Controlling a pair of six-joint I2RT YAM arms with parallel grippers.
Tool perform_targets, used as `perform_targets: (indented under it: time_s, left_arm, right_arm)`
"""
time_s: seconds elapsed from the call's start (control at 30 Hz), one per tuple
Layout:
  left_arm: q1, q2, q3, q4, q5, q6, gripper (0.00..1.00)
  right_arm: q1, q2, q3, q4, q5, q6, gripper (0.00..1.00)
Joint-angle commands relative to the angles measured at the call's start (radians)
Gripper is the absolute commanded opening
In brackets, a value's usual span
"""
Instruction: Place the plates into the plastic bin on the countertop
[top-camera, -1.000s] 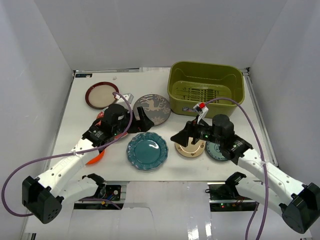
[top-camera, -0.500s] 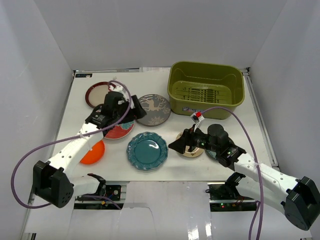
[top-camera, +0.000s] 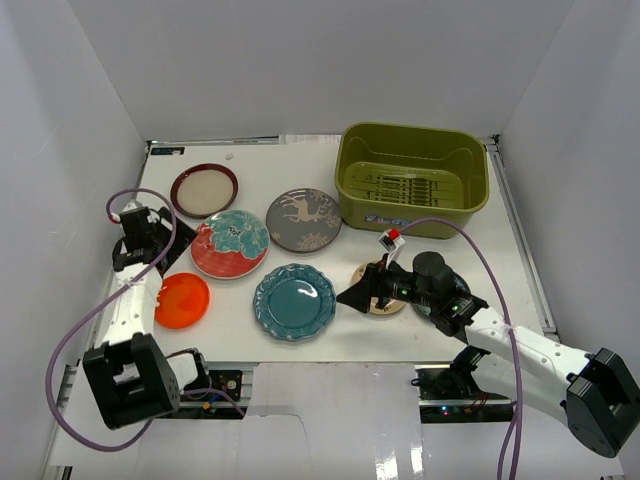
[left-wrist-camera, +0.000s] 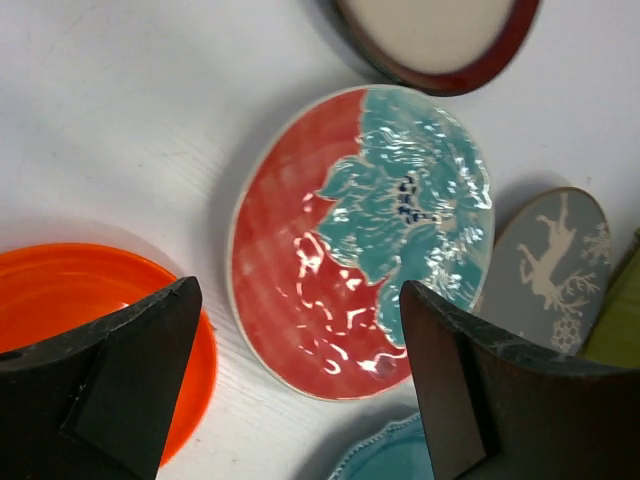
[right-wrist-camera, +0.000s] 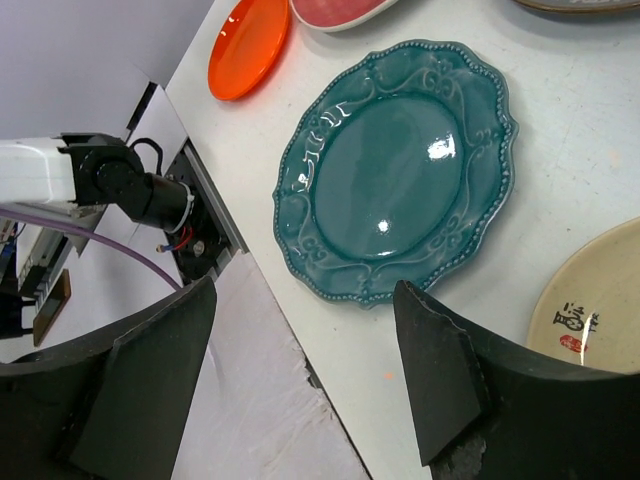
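Plastic bin (top-camera: 345, 190) upper right of top view, on countertop (top-camera: 300, 165). All visible plates lying flat outside it: dark-red-rimmed plate (top-camera: 204, 189) upper left, red-and-blue plate (top-camera: 230, 243) and grey deer plate (top-camera: 304, 220) centre, orange plate (top-camera: 182, 300) lower left, teal plate (top-camera: 294, 301) bottom centre, gold plate (top-camera: 385, 300) partly hidden by right arm. Left gripper (left-wrist-camera: 298, 290) spread wide, holding nothing, at far left edge. Right gripper (right-wrist-camera: 305, 290) wide too, holding nothing, just right of teal plate.

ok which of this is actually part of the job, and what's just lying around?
Job: olive bin, teal plate, deer plate, red-rimmed plate, red-and-blue plate, orange plate, gold plate.
Lying about: purple cables, dark strip at back-left corner.
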Motion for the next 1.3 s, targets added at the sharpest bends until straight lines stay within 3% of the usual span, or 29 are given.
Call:
perform_targets:
  time_s: [0.0, 0.27, 0.33, 0.5, 0.6, 0.7, 0.73, 0.83, 1.07, 1.27]
  left_arm:
    - [0.079, 0.08, -0.03, 0.142, 0.155, 0.051, 0.89]
    - [0.147, 0.332, -0.032, 0.336, 0.357, 0.157, 0.77]
    - [0.154, 0.402, -0.003, 0.33, 0.388, 0.183, 0.76]
    - [0.156, 0.508, 0.039, 0.305, 0.401, 0.214, 0.58]
    - [0.158, 0.559, 0.046, 0.293, 0.414, 0.229, 0.52]
    - [0.158, 0.571, 0.05, 0.284, 0.408, 0.237, 0.37]
    - [0.158, 0.571, 0.05, 0.279, 0.405, 0.237, 0.23]
    - [0.158, 0.552, 0.043, 0.247, 0.393, 0.241, 0.0]
    - [0.158, 0.42, -0.01, 0.216, 0.423, 0.209, 0.0]
    - [0.158, 0.216, -0.029, 0.193, 0.524, 0.131, 0.0]
  right_arm:
    - [0.008, 0.006, 0.017, 0.033, -0.034, -0.041, 0.77]
    - [0.008, 0.03, 0.011, 0.036, -0.057, -0.068, 0.72]
    - [0.008, 0.041, 0.017, 0.027, -0.06, -0.082, 0.72]
    - [0.008, 0.04, 0.006, 0.024, -0.042, -0.104, 0.7]
    - [0.008, 0.044, -0.006, 0.039, -0.029, -0.105, 0.66]
    - [0.008, 0.058, 0.0, 0.044, -0.034, -0.108, 0.64]
    - [0.008, 0.066, 0.004, 0.044, -0.036, -0.108, 0.63]
    - [0.008, 0.073, 0.021, 0.044, -0.033, -0.105, 0.63]
    - [0.008, 0.115, 0.058, 0.047, -0.029, -0.087, 0.66]
    - [0.008, 0.173, 0.136, 0.05, -0.046, -0.048, 0.86]
